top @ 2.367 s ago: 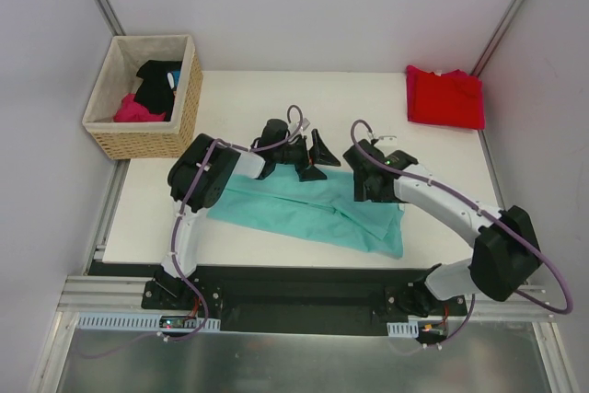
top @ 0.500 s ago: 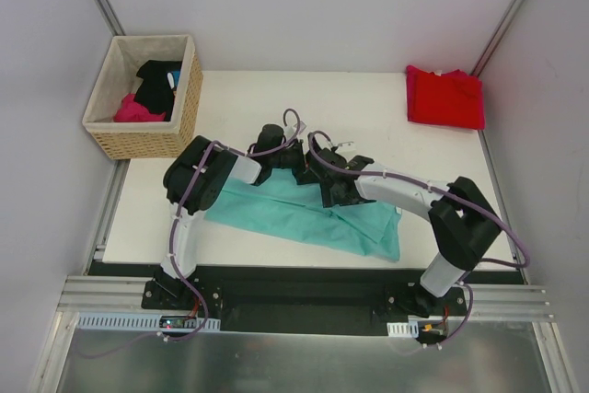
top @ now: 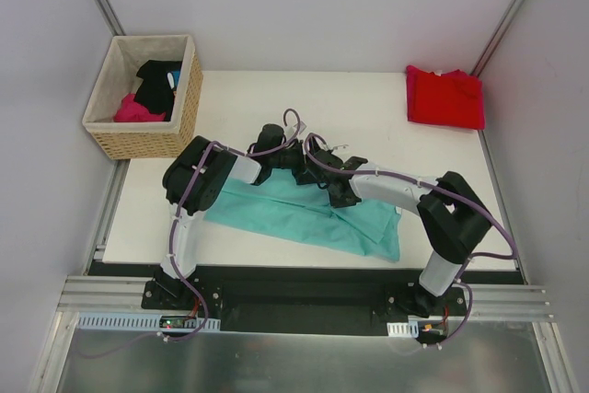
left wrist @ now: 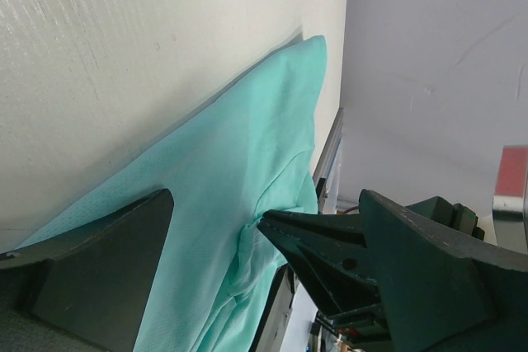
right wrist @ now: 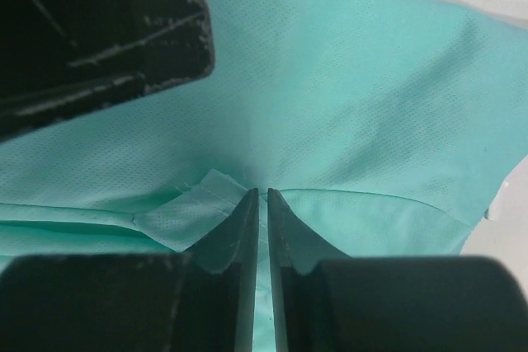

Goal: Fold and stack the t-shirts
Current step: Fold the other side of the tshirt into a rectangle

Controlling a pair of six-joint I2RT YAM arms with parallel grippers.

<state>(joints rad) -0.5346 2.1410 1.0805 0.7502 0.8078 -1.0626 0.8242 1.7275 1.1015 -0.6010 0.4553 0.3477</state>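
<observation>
The teal shirt [top: 304, 218] lies spread on the table [top: 276, 98] in the near middle, just ahead of the arm bases. It stretches from left to right and its right end lies mostly flat, with a diagonal crease. The red shirt [top: 445, 98] sits folded at the far right corner, well apart from the teal one. Both arms reach inward over the far edge of the teal shirt, and their heads are close together there. The right gripper [right wrist: 260, 197] has its fingers pressed nearly together, with only a thin slit between them. It pinches a small raised fold of the teal cloth, and creases run out from the tips. Beside that pinch a small corner of fabric lies turned over. The left gripper [left wrist: 213, 208] is spread wide, one finger on each side of the teal cloth and nothing caught between them. One of its dark fingers shows just beside the pinch in the right wrist view. At the far left stands a wicker basket [top: 184, 126] with a black garment [top: 156, 80] and a pink one [top: 132, 109] inside.
</observation>
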